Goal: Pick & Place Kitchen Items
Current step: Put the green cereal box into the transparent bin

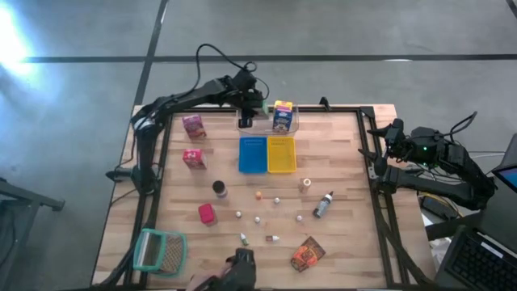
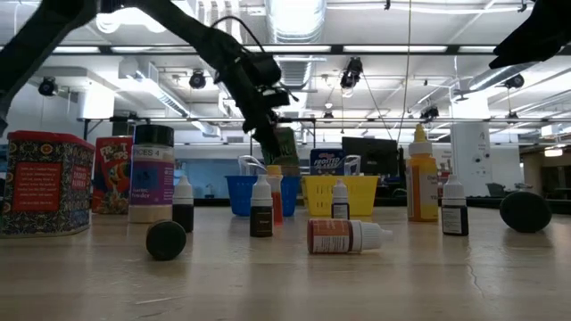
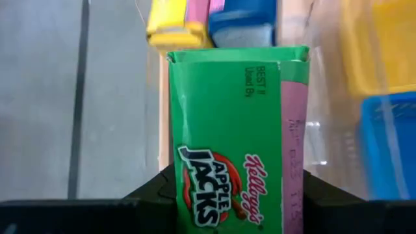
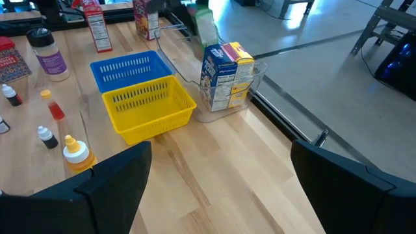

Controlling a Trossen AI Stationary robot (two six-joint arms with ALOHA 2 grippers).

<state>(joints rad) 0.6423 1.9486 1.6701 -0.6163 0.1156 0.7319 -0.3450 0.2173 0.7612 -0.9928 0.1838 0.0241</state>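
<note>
My left gripper [image 1: 245, 120] reaches to the table's far middle and is shut on a green Apple Jacks box [image 3: 227, 130]. The green box [image 4: 205, 27] hangs over the left end of the clear tub [image 1: 294, 125]. Inside the tub a blue and yellow box [image 1: 282, 115] stands upright. My right gripper [image 4: 221, 188] waits open at the table's right edge [image 1: 386, 136], with nothing between its fingers. Other kitchen items lie loose on the wood. My left gripper pinches the green box between its two fingers [image 3: 146, 195], one on each side of the box's end nearest the wrist [image 3: 179, 188]. The fingers slant down from the table's left. The box [image 2: 286, 147] sticks out beyond the fingers, tilted and clear of the table.
A blue tray [image 1: 253, 153] and a yellow tray [image 1: 281, 153] sit just nearer than the tub. Two pink boxes [image 1: 193, 125] stand at the left. A dark jar [image 1: 219, 188], red can [image 1: 207, 213], grey bottle [image 1: 323, 204], orange packet [image 1: 307, 254] and mesh basket [image 1: 160, 250] lie nearer.
</note>
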